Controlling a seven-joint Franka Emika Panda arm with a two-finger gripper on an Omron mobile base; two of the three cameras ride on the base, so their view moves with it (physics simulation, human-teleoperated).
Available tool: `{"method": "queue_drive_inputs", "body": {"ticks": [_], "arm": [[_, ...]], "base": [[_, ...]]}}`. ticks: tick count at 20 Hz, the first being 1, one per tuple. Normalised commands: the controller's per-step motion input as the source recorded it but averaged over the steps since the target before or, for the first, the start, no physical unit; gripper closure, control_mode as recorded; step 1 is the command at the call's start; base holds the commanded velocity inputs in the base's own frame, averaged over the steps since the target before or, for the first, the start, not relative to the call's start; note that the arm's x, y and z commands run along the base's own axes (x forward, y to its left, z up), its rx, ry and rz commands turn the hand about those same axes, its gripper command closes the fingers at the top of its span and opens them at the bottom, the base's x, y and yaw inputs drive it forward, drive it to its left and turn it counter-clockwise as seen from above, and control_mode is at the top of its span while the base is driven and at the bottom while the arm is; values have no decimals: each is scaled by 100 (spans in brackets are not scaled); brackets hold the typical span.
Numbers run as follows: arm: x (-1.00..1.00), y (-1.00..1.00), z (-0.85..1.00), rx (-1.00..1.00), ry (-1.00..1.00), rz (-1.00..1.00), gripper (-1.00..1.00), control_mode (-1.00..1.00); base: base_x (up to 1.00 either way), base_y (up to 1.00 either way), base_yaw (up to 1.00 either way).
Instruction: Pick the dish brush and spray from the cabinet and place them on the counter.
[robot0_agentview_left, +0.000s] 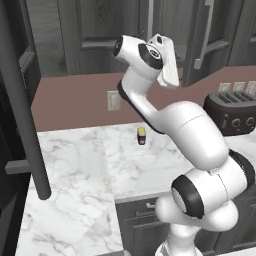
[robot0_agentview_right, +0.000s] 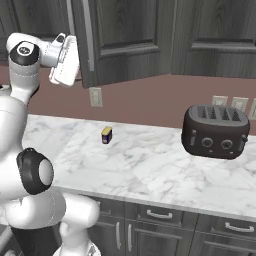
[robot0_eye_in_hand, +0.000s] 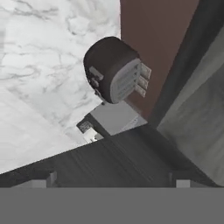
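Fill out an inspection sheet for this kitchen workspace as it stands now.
Surface: white marble counter above dark drawers.
Job's things: wall cabinet has a door standing open beside the raised hand; brush and spray bottle nothing seen.
Clutter: a small yellow-and-dark block on the counter near the wall; a dark toaster upright further along, apart from the block.
Grippers: gripper raised to cabinet height; jaws wide apart, nothing between them.
Cables: nothing seen.
Surroundings: reddish-brown wall with white outlets; a long dark bar handle close to the left base camera.
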Motion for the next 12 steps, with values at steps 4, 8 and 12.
{"method": "queue_drive_inputs", "body": {"ticks": [4, 8, 12], "arm": [[0, -36, 0, -17, 29, -19, -100, -100], [-9, -27, 0, -16, 25, -20, -100, -100], [-31, -26, -3, -11, 10, -22, -100, -100]], "base": [[0, 0, 0], [0, 0, 0], [0, 0, 0]]}}
